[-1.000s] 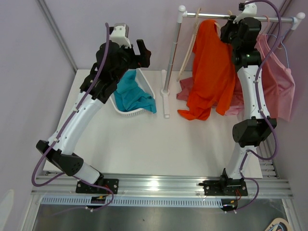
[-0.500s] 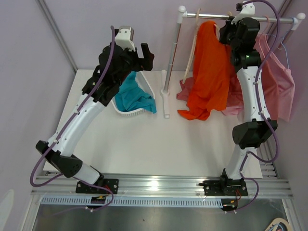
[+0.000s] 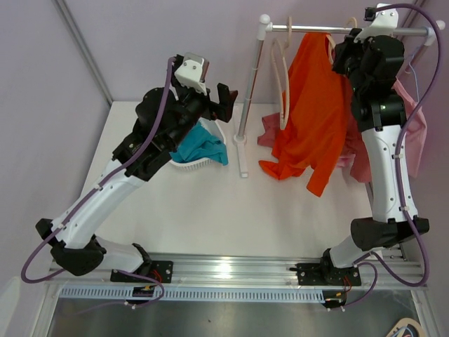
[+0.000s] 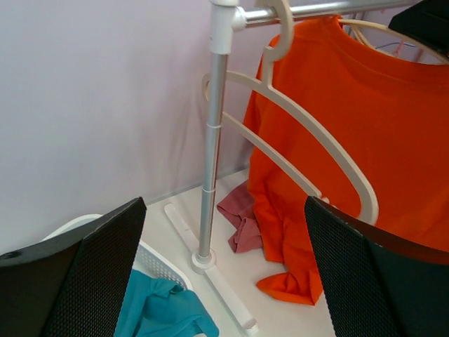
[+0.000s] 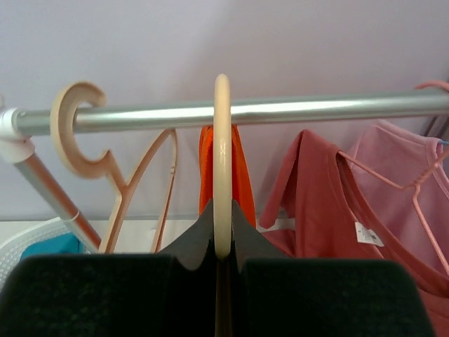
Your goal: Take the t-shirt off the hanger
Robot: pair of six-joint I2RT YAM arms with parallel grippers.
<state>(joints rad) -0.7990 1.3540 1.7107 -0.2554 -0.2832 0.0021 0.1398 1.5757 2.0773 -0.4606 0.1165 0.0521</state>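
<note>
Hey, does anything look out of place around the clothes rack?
Yes. A dusty-red garment lies crumpled on the table by the foot of the rack instead of hanging, and teal cloth spills over the basket rim.

The left arm (image 3: pixel 105 193) and the right arm (image 3: pixel 388 175) are each built of slim white links joined by bulky black joint housings, rising from a black base bracket (image 3: pixel 144 270). A purple cable (image 3: pixel 165 91) loops along each arm up to a white camera housing (image 3: pixel 191 69) at the wrist. The left arm's fingers (image 4: pixel 105 274) are black, with a fine dotted mesh texture.
</note>
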